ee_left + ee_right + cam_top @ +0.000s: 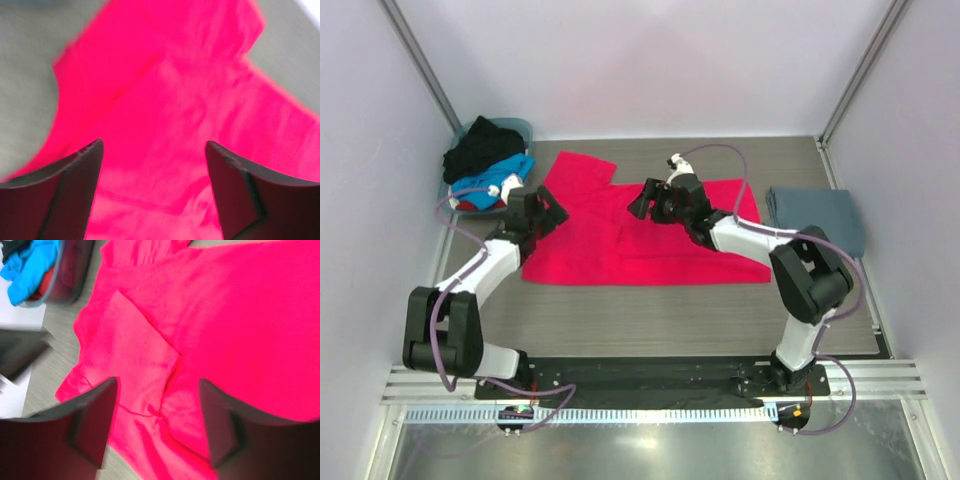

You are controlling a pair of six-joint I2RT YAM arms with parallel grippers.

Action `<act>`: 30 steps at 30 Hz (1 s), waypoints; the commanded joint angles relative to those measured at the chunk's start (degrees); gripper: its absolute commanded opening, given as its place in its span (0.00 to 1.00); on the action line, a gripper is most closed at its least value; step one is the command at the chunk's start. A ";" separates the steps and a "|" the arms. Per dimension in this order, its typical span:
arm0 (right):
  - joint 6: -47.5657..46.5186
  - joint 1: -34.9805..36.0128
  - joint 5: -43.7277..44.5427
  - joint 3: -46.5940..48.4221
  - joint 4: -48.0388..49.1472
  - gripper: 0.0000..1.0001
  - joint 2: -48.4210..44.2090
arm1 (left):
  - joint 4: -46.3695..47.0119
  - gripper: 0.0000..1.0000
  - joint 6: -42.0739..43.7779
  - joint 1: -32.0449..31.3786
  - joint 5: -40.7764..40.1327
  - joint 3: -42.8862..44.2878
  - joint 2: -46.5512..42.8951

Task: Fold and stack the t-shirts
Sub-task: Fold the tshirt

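Lying spread on the desk (670, 320), the red-pink t-shirt (620, 245) sat under both arms; the left gripper (552, 214) and right gripper (641, 201) hovered above it, jaws apart, holding nothing.

Red-pink t-shirt (640, 235), centre: soft matt cloth, lightly creased. Grey-blue t-shirt (817, 215), 3 o'clock: matt cloth, folded smooth. Table (670, 315): matt grey wood-grain finish. Left tool (154, 145) and right tool (157, 382): I read their fingers as dark, smooth, matt plastic. Sheet (640, 452), 6 o'clock: brushed metal with a dull sheen.
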 commanded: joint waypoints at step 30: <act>4.11 -0.12 11.57 -20.01 -5.99 0.65 -28.39 | 5.40 0.86 -6.08 -11.32 9.42 -10.67 -13.45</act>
